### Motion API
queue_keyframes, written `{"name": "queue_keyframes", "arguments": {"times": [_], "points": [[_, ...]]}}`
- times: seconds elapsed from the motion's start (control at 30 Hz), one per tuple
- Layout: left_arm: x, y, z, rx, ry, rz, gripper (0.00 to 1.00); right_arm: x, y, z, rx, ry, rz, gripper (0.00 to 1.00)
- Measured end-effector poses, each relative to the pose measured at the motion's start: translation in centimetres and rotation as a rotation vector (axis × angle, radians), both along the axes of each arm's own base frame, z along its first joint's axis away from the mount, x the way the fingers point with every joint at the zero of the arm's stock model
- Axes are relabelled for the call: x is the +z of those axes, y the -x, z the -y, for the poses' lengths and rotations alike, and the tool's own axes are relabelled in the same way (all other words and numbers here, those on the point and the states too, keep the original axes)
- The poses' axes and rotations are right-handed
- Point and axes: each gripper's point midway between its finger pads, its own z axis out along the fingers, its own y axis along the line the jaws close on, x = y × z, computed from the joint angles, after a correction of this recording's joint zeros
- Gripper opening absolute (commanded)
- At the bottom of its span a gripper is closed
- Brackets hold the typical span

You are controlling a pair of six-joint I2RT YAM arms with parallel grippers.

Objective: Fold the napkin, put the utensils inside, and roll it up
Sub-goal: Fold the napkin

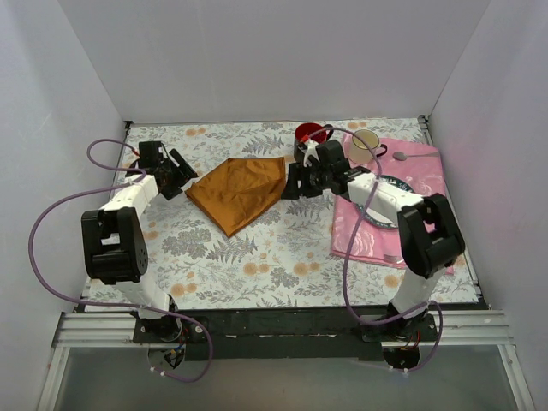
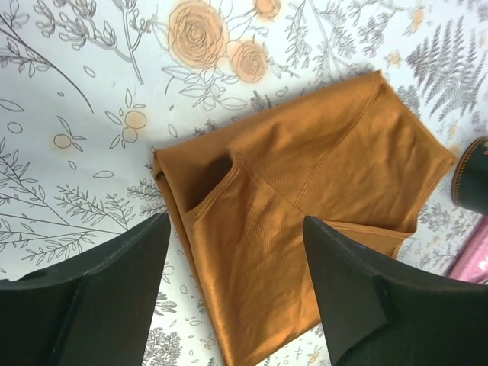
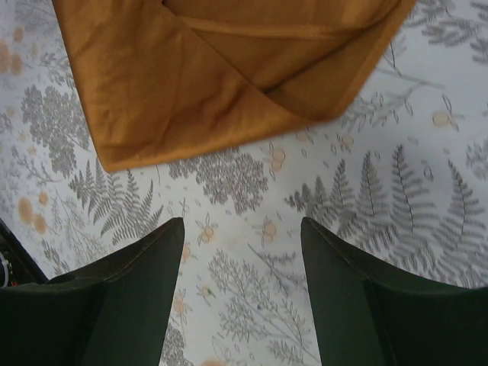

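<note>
The rust-orange napkin (image 1: pixel 241 191) lies folded into a rough five-sided shape on the floral tablecloth, between my two grippers. It also shows in the left wrist view (image 2: pixel 305 221) and in the right wrist view (image 3: pixel 221 69). My left gripper (image 1: pixel 186 177) is open at the napkin's left corner, its fingers straddling that corner well above the cloth (image 2: pixel 236 229). My right gripper (image 1: pixel 291 181) is open and empty just off the napkin's right edge, over bare tablecloth (image 3: pixel 242 229). The forks do not show clearly; the right arm covers much of the plate.
A dark red cup (image 1: pixel 310 135) and a pale mug (image 1: pixel 365 145) stand at the back right. A pink floral cloth (image 1: pixel 387 227) with a small plate (image 1: pixel 396 184) lies on the right, under my right arm. White walls enclose the table (image 1: pixel 257 265).
</note>
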Motion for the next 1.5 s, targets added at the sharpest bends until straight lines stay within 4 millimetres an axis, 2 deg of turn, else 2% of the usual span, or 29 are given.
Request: {"name": "queue_keyframes", "arguments": {"times": [0.03,0.13,0.2,0.3,0.47,0.67,0.8,0.9,1.3,1.5], "points": [[0.4,0.0,-0.1,0.004,-0.005,0.008,0.7,0.1,-1.2,-0.9,-0.006,-0.017,0.005,0.67],[1.9,-0.1,0.3,-0.004,0.007,0.046,0.6,0.5,-4.4,-3.7,-0.02,-0.068,0.024,0.61],[2.8,-0.3,0.9,-0.018,0.034,0.075,0.53,0.6,-6.1,-5.1,-0.027,-0.087,0.039,0.56],[3.3,-0.7,2.2,-0.057,0.096,0.109,0.49,0.1,-7.8,-7.0,-0.029,-0.098,0.05,0.54],[2.3,-1.0,4.1,-0.104,0.193,0.104,0.47,-1.7,-10.0,-9.4,-0.015,-0.087,0.067,0.54],[-0.6,-1.3,4.7,-0.11,0.223,0.043,0.47,-4.1,-12.4,-10.9,0.003,-0.027,0.079,0.54],[-1.8,-1.6,4.6,-0.1,0.223,0.016,0.46,-5.1,-13.0,-10.5,0.006,0.026,0.081,0.54],[-2.3,-1.6,4.4,-0.091,0.217,0.003,0.46,-5.7,-12.8,-10.0,0.023,0.062,0.078,0.55],[-2.7,-1.7,3.3,-0.052,0.159,-0.011,0.46,-6.8,-10.9,-9.6,0.106,0.085,0.029,0.55],[-2.3,-2.2,2.7,-0.044,0.129,-0.002,0.53,-7.3,-9.9,-9.2,0.13,0.091,0.001,0.55]]}}
